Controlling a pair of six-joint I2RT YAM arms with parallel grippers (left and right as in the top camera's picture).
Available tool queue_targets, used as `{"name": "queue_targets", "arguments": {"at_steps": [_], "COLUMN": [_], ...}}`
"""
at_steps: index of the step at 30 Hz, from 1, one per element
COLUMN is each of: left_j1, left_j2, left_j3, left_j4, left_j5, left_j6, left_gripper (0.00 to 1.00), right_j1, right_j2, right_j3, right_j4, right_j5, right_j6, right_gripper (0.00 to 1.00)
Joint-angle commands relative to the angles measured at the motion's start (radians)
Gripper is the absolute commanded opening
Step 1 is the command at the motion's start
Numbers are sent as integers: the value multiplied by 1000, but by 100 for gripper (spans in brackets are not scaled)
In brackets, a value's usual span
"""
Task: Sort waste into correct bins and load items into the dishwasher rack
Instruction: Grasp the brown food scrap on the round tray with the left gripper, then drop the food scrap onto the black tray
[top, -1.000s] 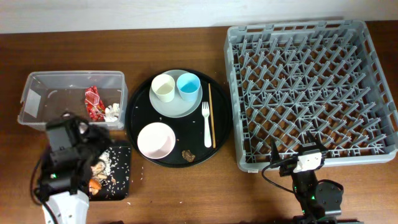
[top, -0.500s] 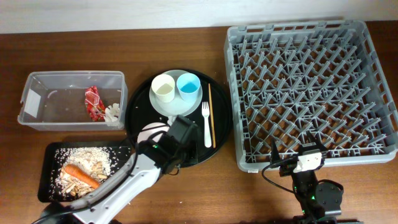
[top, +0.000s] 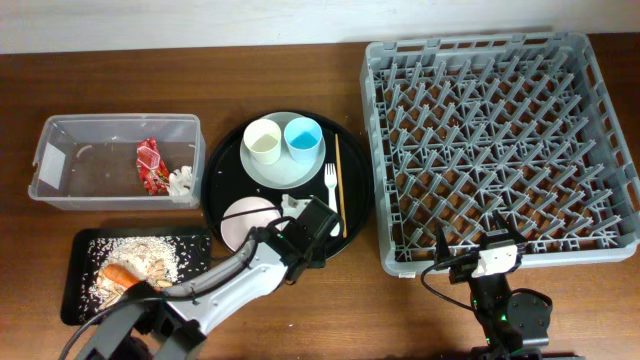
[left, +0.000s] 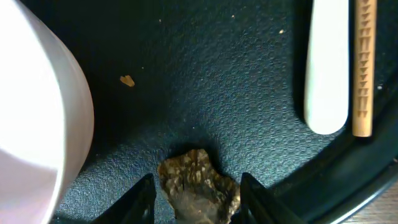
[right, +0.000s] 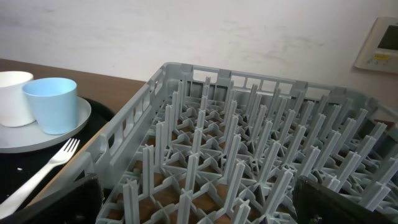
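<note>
My left gripper (left: 199, 202) is open and low over the big round black tray (top: 222, 180). Its jaws straddle the small dark brown lump (left: 199, 186), which the gripper (top: 312, 228) hides in the overhead view. The white-pinkish bowl (left: 31, 112) is to its left, and the fork handle (left: 326, 68) and chopsticks (left: 364, 62) to its right. My right gripper (right: 208, 205) is open and empty at the front edge of the grey dishwasher rack (top: 500, 140). The cream cup (top: 263, 140) and light blue cup (top: 302, 137) stand on the pale plate (top: 275, 172).
The clear tub (top: 60, 165) at the left holds the red wrapper (top: 150, 165) and white tissue (top: 181, 180). The shallow black tray (top: 80, 300) at the front left holds the carrot (top: 120, 275) and grainy scraps (top: 150, 255). My left arm lies across the space between it and the round tray.
My left arm has swung right from the shallow black tray to the round tray and come down around the brown lump. The right arm has not moved.
</note>
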Motion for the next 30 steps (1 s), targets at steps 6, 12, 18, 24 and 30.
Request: {"name": "queue_targets", "arguments": {"at_steps": [6,12,18,24,30], "left_j1": [-3,-3,172,768,1006], "left_j2": [58,-33,-287,-397,-397], "left_j3": [14,137,204,161,-130], "left_j4": [16,-68,-290,-564,-330], "left_j5": [19,7,-109,-147,-146], "left_j6": [-11,2,0,-22,-55], "left_gripper": [14,9,6,5,23], "right_j1": [4,4,4,4,4], "right_j2": [-6,-6,-6,-6,-6], "right_j3": [-5,-5,-5,-5,-5], "right_j4": [-4,-4,-4,-4,-4], "right_j5": [-2,-2,-2,-2,-2], "right_j6": [-6,-6,-6,-6,-6], "right_gripper": [99,99,99,99,99]}}
